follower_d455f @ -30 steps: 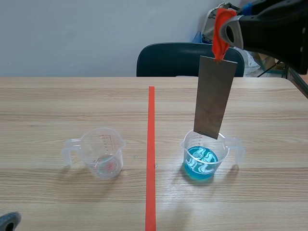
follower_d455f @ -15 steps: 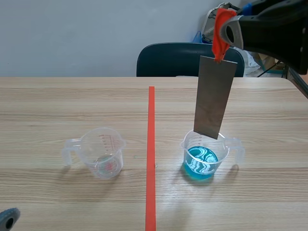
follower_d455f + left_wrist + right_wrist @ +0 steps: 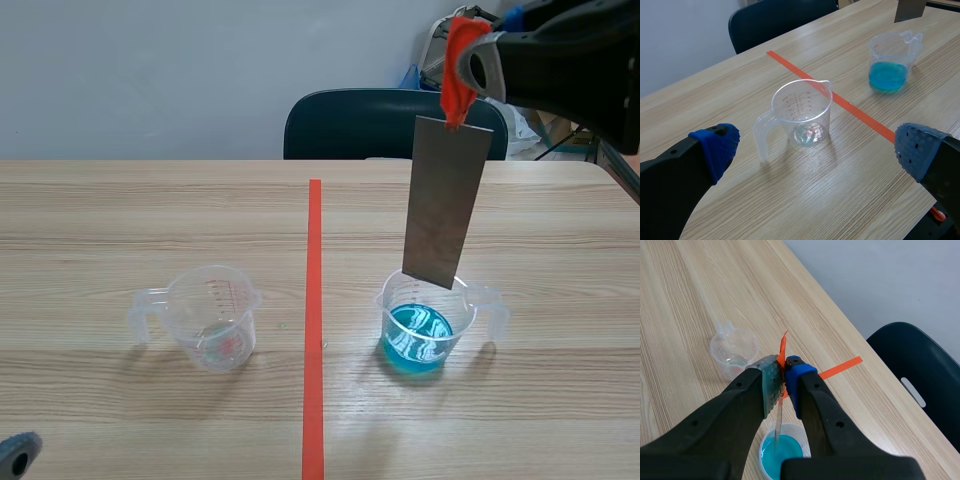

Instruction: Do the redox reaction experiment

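A grey metal plate [image 3: 445,200] hangs upright from my right gripper [image 3: 470,62], which is shut on the orange-red tag [image 3: 457,70] at the plate's top. The plate's lower edge is just above the rim of a clear cup holding blue liquid [image 3: 420,330], not in the liquid. From the right wrist view the gripper [image 3: 785,365] clamps the tag, the plate [image 3: 778,425] shows edge-on, and the blue cup [image 3: 785,452] lies under it. A second clear cup [image 3: 212,318], nearly empty, stands left of the tape line. My left gripper [image 3: 816,144] is open, low, with this cup [image 3: 801,112] ahead of it.
An orange-red tape line [image 3: 314,320] runs down the table's middle between the two cups. A dark chair [image 3: 370,125] stands behind the far table edge. Only a tip of the left gripper [image 3: 18,455] shows at the near left corner.
The white swirls on the blue liquid have settled. The left gripper's tip shifted slightly at the near left corner. The plate and right arm hold the same place.
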